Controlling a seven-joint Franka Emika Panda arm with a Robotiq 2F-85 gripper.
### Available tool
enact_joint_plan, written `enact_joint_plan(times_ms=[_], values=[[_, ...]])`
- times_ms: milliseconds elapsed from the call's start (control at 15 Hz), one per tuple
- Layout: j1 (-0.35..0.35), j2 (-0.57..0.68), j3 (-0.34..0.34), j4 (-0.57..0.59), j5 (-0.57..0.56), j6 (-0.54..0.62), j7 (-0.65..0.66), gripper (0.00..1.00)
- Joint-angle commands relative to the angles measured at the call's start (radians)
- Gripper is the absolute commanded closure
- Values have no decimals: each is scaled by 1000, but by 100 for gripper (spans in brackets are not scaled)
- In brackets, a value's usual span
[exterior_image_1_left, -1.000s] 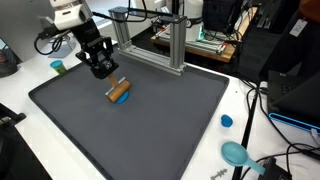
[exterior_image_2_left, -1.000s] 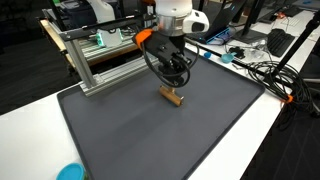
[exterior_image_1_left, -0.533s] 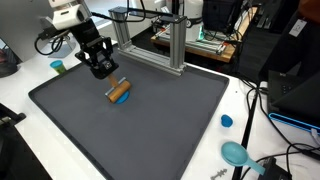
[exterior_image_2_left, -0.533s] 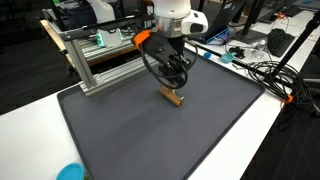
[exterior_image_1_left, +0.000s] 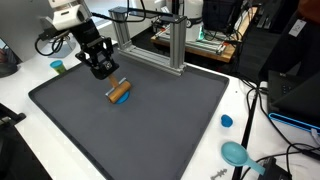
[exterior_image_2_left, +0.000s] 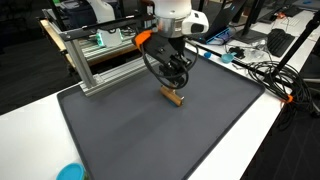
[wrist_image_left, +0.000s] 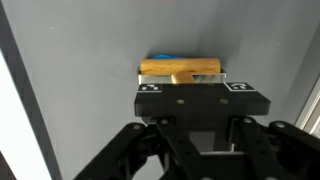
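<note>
Closest to the wrist camera, the gripper (wrist_image_left: 195, 95) fills the lower half of the view as a black body with two small checkered markers at its upper corners. Its fingers are closed on a handle, but how far apart they stand cannot be told from any of the views. Just past its front edge lies the wooden roller (wrist_image_left: 180, 68), set crosswise to the gripper with a small blue piece (wrist_image_left: 162, 57) peeking out behind one end. The roller is held over the dark grey mat (wrist_image_left: 80, 100). In both exterior views the gripper (exterior_image_1_left: 100, 70) (exterior_image_2_left: 176, 75) hangs low over the mat (exterior_image_1_left: 150, 130) (exterior_image_2_left: 150, 130), holding the roller by its handle. Beyond the mat's edge, on the white table (exterior_image_1_left: 245, 100), sit a small blue cap (exterior_image_1_left: 227, 121) and a teal round object (exterior_image_1_left: 235, 153), both well apart from the roller. Farther back stands an aluminium frame (exterior_image_1_left: 170, 45) (exterior_image_2_left: 100, 60) along the mat's far side, and a small teal cup (exterior_image_1_left: 58, 67) sits behind the arm.
</note>
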Motion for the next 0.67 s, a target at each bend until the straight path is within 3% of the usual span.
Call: enact_joint_plan(times_ms=[0,600], values=[[-12,97,39,20,58,8,-36,78],[-29,127,51,59,104,-46,-88,78]])
